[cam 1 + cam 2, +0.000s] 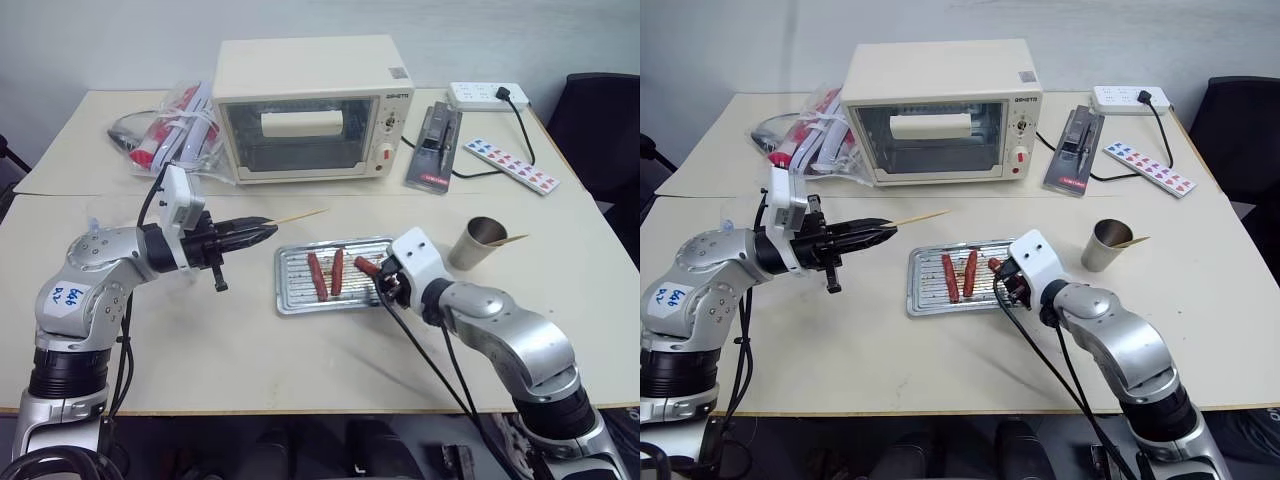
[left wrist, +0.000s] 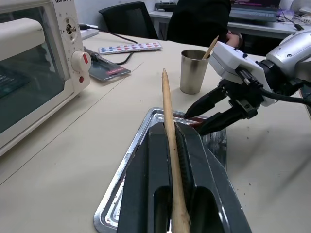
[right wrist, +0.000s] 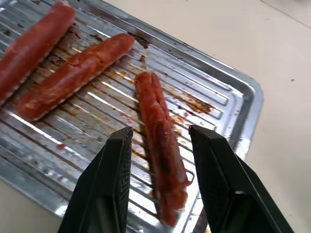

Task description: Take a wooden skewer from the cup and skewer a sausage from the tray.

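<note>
Straddling one sausage (image 3: 160,141) in the tray (image 3: 228,97), my right claw (image 3: 160,160) stands spread; left claw (image 1: 262,235) pinches the skewer (image 1: 298,216). Next: close, lift, and spear it.

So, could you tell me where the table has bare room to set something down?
The widest free patch is the near table edge, in front of the silver metal baking tray between both arms. Behind, it is crowded: the cream toaster oven, plastic bags and white power strip.
</note>
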Tool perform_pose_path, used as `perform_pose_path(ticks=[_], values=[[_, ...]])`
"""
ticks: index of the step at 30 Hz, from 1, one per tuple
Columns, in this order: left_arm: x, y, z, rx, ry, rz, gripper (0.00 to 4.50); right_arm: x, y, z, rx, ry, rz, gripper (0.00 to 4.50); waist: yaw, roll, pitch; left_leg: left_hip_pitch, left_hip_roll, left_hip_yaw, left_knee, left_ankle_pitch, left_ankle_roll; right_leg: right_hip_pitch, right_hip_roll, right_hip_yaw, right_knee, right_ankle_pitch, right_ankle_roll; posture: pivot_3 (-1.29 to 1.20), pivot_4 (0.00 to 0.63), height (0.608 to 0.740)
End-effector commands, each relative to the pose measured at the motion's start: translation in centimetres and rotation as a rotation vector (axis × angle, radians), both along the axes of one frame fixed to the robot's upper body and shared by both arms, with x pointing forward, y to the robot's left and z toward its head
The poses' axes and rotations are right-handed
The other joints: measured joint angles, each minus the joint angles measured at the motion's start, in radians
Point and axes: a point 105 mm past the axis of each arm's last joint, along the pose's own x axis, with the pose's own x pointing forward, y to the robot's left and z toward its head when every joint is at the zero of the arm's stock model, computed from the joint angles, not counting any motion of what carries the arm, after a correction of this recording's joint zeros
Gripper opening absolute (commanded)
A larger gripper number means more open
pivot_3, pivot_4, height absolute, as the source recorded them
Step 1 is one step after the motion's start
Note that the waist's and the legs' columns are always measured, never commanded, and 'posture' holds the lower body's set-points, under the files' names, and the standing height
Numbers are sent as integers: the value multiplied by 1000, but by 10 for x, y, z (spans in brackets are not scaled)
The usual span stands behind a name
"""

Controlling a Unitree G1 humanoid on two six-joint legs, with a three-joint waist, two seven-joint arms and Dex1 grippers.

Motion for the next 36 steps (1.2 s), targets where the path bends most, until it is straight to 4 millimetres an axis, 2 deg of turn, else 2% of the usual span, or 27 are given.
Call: perform_pose_path(ticks=[1,5,8,21,32,36], values=[[-3,2,9,-3,-49,8,0,1,2,11,-25,-69,30,1927,-1,0,0,0,0,0,0,0,0,0,0,0,0,0,0,0,150,740],[-3,3,10,-8,-47,16,0,-7,6,26,-46,-129,68,1927,0,0,0,0,0,0,0,0,0,0,0,0,0,0,0,0,150,740],[-5,3,9,-8,-44,16,0,-14,11,26,-59,-143,97,1927,0,0,0,0,0,0,0,0,0,0,0,0,0,0,0,0,150,740],[-4,5,12,-2,-45,25,0,-7,11,2,-201,-191,140,1927,1,0,0,0,0,0,0,0,0,0,0,0,0,0,0,0,150,740],[-3,7,14,1,-52,31,0,-1,6,-11,-237,-197,140,1927,1,0,0,0,0,0,0,0,0,0,0,0,1,0,0,0,150,740],[-3,7,15,3,-56,30,0,3,5,-15,-188,-153,134,1927,0,-1,0,1,0,0,0,0,0,0,0,0,1,0,0,0,150,740]])
